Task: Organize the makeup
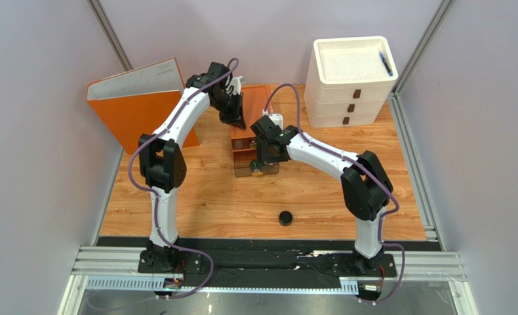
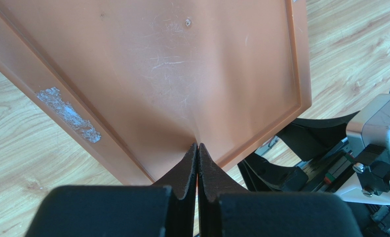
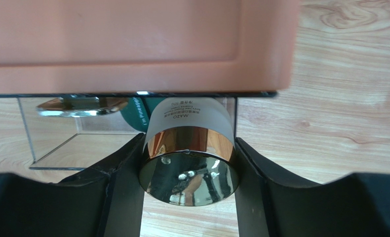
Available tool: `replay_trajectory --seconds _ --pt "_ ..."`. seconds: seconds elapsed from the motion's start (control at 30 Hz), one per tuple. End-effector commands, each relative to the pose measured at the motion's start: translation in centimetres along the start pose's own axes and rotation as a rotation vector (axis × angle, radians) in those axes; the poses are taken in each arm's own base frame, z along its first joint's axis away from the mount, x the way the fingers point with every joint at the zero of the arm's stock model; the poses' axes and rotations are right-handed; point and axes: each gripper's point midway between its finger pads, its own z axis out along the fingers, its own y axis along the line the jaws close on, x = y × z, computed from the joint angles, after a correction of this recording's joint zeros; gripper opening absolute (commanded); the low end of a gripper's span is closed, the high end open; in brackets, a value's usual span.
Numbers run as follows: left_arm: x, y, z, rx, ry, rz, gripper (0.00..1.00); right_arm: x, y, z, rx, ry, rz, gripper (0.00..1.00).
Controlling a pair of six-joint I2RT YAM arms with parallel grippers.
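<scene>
Black fingers (image 3: 123,187) of the right gripper (image 3: 188,144) fill the bottom of the right wrist view, spread fairly wide and pressed on both sides of a round gold jar with a white printed band (image 3: 189,165). That jar lies on its side in the grip, its mirrored gold end facing the camera. Its far end reaches the front of a clear-walled storage case (image 3: 28,131), just beneath the edge of a flat orange plastic lid (image 3: 133,44) that hangs over the case. Whether the jar has passed the front wall cannot be told. Behind the jar, inside the case, stands a dark green disc with pale lettering (image 3: 138,114), and to its left a shiny object shows only as a blurred reflection.

From the left wrist camera, the left gripper (image 2: 197,146) has its two fingers (image 2: 186,170) closed flat against each other. Their tips meet the scratched orange panel near its raised rim, and it is not clear whether anything thin is pinched between them.

Seen from above, both arms reach to the case at the middle of the light wooden table (image 1: 196,197). A small black round pot (image 1: 285,217) sits alone on the boards, well apart from the case and nearer the arm bases. At the far right corner stands a white three-drawer stack (image 1: 347,98) with a black pen (image 1: 386,63) lying on top. At the far left leans an orange binder-like case with a white spine (image 1: 140,108).
</scene>
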Motion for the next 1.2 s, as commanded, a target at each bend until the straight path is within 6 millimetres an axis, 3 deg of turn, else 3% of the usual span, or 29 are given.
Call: replay_trajectory --seconds 0.0,0.1,0.17,0.27,0.4,0.5,0.67,0.8,0.93,1.17 --pt "3.9 3.3 1.4 -0.116 0.149 -0.014 0.0 -1.1 2.0 -0.4 -0.08 0.012 -0.008 0.42" --pt "3.7 3.2 1.3 -0.115 0.143 -0.014 0.0 -1.0 1.8 -1.1 -0.09 0.006 -0.001 0.71" --pt "3.7 3.1 1.3 -0.112 0.141 -0.014 0.0 -1.6 1.8 -2.1 -0.102 -0.016 -0.001 0.81" --pt "3.5 3.0 1.3 -0.108 0.137 -0.017 0.0 -2.9 1.8 -3.8 -0.119 -0.055 0.002 0.87" --pt "3.4 2.8 1.2 -0.101 0.134 -0.016 0.0 -3.9 0.9 -6.3 -0.107 -0.087 -0.008 0.89" --pt "3.2 2.7 1.0 -0.1 0.128 -0.015 0.0 -3.0 -0.1 -8.2 -0.117 -0.081 -0.038 0.88" --pt "3.1 2.6 0.9 -0.097 0.124 -0.02 0.0 2.3 -1.5 -9.6 -0.143 0.028 -0.15 0.88" --pt "3.4 2.8 1.2 -0.1 0.13 -0.027 0.0 9.7 -2.4 -8.6 -0.168 0.187 -0.252 0.89" --pt "3.7 2.8 1.2 -0.101 0.133 -0.03 0.0 14.4 -2.2 -7.6 -0.19 0.293 -0.306 0.89" --pt "3.9 3.0 1.0 -0.11 0.133 -0.027 0.0 17.6 -1.2 -6.1 -0.169 0.408 -0.343 0.86"
